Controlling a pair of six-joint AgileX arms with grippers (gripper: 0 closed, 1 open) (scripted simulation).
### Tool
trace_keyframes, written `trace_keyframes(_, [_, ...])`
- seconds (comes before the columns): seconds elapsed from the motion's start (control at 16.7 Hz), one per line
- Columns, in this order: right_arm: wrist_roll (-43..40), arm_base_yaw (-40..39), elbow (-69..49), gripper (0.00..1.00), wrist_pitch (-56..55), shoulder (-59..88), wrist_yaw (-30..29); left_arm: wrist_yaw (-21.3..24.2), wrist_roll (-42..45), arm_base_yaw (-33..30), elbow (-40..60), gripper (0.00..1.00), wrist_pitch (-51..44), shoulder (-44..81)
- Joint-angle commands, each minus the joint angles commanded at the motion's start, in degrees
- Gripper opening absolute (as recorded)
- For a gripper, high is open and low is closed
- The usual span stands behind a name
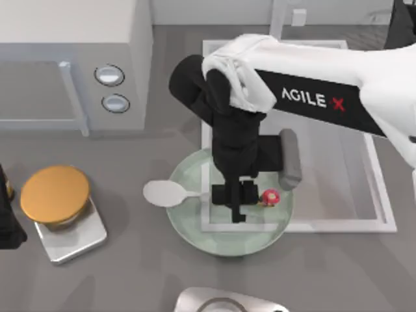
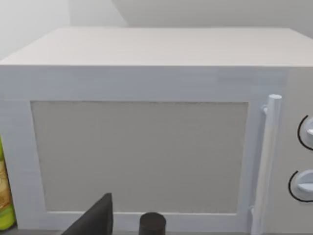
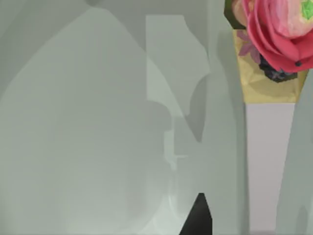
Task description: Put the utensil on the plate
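Right tool [image 1: 238, 207] down over the plate [image 1: 195, 224], fingers on either side of the spoon's handle near mid-length; whether clamped on it or just parted around it, cannot tell. Spoon [image 1: 170, 194] lying across the plate's rim: white oval bowl hanging out past the plate's edge on the side toward the orange disc, thin handle running inward over the glass, red-pink knob [image 1: 268, 197] just beyond the tool and well inside the plate. Seen from the right wrist, the knob [image 3: 279, 34] close up as a pink flower-like ball atop the pale handle [image 3: 268, 161], with greenish glass all around.

Plate pale green and shallow, partly overlapping a white-framed flat tray [image 1: 383, 218] on the worktop [image 1: 123, 273]. Orange disc on a square steel base [image 1: 60, 207] well apart from the plate. Microwave [image 1: 71, 65] beyond the disc, away from the plate, two round dials on its front.

Left tool [image 2: 129, 223] parked far from the plate, facing the microwave door [image 2: 139, 156]; finger state impossible to tell.
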State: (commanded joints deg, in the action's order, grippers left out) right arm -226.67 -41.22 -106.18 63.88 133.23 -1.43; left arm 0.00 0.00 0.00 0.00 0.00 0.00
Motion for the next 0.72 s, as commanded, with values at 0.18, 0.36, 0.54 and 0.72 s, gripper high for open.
trace_keyframes(0.18, [0.0,0.0,0.0,0.75,0.0,0.0,0.0,0.0,0.0,0.0,0.0,1.0,0.0,0.0])
trace_keyframes(0.36, [0.0,0.0,0.0,0.98,0.0,0.0,0.0,0.0,0.0,0.0,0.0,1.0,0.0,0.0])
trace_keyframes(0.54, [0.0,0.0,0.0,1.0,0.0,0.0,0.0,0.0,0.0,0.0,0.0,1.0,0.0,0.0])
trace_keyframes(0.72, [0.0,0.0,0.0,1.0,0.0,0.0,0.0,0.0,0.0,0.0,0.0,1.0,0.0,0.0])
